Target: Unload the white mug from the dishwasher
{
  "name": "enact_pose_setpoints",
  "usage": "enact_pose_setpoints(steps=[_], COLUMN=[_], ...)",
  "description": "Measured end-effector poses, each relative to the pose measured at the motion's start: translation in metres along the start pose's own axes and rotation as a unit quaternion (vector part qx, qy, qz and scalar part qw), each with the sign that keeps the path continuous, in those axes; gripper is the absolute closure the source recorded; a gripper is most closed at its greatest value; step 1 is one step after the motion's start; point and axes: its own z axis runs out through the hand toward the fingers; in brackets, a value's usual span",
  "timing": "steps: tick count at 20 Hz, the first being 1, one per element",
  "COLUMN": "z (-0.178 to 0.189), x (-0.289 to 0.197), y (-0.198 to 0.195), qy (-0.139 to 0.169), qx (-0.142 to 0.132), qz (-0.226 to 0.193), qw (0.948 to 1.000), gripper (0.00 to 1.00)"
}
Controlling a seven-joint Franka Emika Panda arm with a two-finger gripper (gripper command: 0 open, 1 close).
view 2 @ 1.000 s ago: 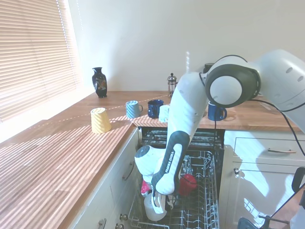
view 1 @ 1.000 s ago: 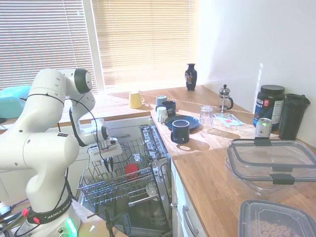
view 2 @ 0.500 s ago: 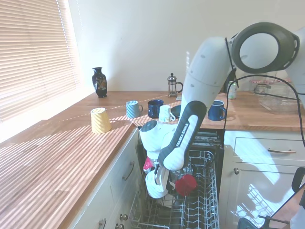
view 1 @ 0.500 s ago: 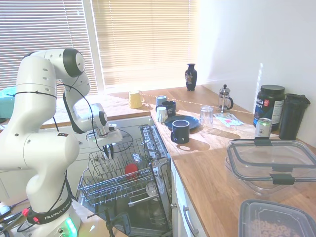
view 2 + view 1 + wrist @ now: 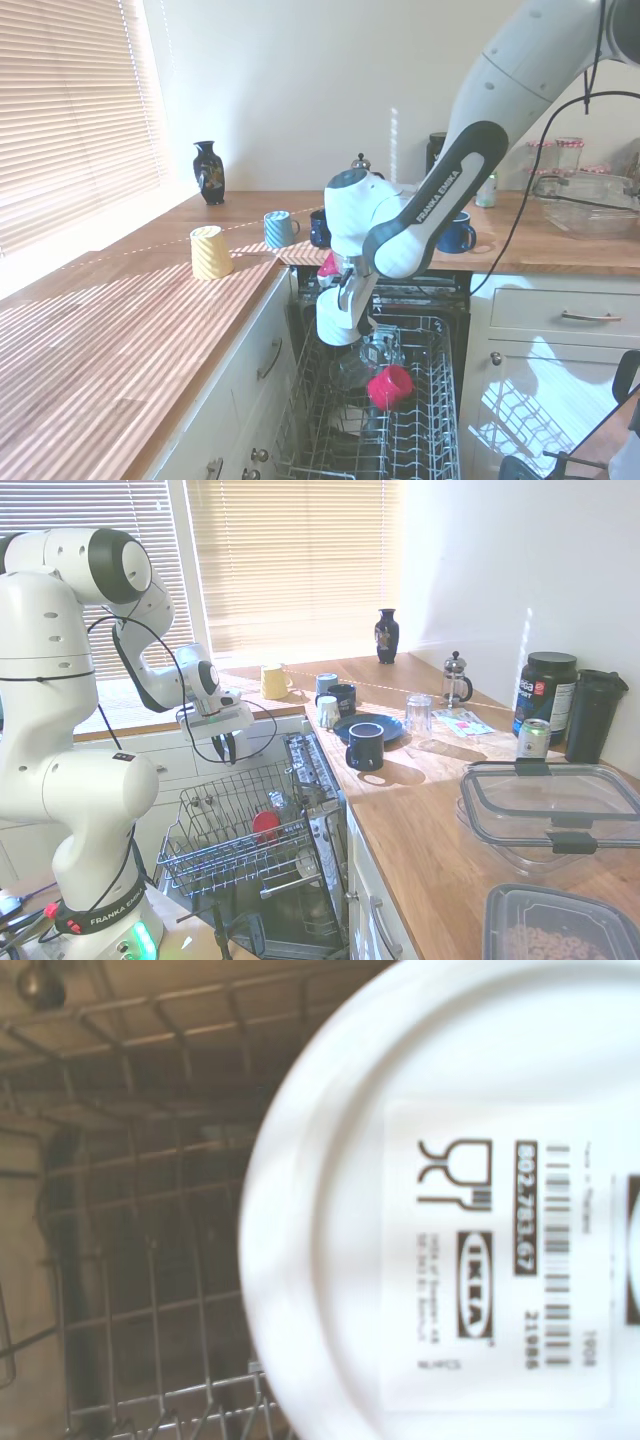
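The white mug (image 5: 336, 324) hangs in the air above the dishwasher's wire rack (image 5: 430, 425), about level with the counter edge, with my gripper (image 5: 347, 303) shut on it. In the wrist view its white base (image 5: 450, 1200) with a printed barcode label fills most of the picture, and the empty rack wires (image 5: 150, 1260) lie below it. In the first exterior view my gripper (image 5: 228, 746) hovers over the pulled-out rack (image 5: 205, 855) in front of the dishwasher (image 5: 310, 770); there I cannot make out the mug itself.
A red cup (image 5: 265, 823) and a glass sit in the rack. On the counter stand a pale yellow mug (image 5: 273, 681), dark blue mugs (image 5: 364, 746), a small white cup (image 5: 327, 711), a glass (image 5: 418, 714) and a black vase (image 5: 387, 635). Plastic containers (image 5: 550, 810) stand nearer.
The arm has risen from low in the rack to above it, carrying the white mug up and out. The red cup stayed in the rack.
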Motion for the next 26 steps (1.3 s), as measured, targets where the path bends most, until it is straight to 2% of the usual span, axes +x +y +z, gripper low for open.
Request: enact_pose_setpoints(steps=[4, 9, 16, 22, 26], z=[-0.023, -0.046, -0.064, -0.048, -0.061], x=[0.011, 0.019, 0.025, -0.012, -0.004], y=[0.031, 0.09, 0.165, 0.218, 0.251], qy=[0.004, 0.003, 0.003, -0.013, -0.005], qx=[0.021, 0.054, 0.092, 0.097, 0.104], qz=[0.045, 0.103, 0.159, 0.204, 0.242], qw=[0.9988, 0.9932, 0.9829, 0.9741, 0.9646], gripper=[1.0, 1.0, 1.0, 1.0, 1.0])
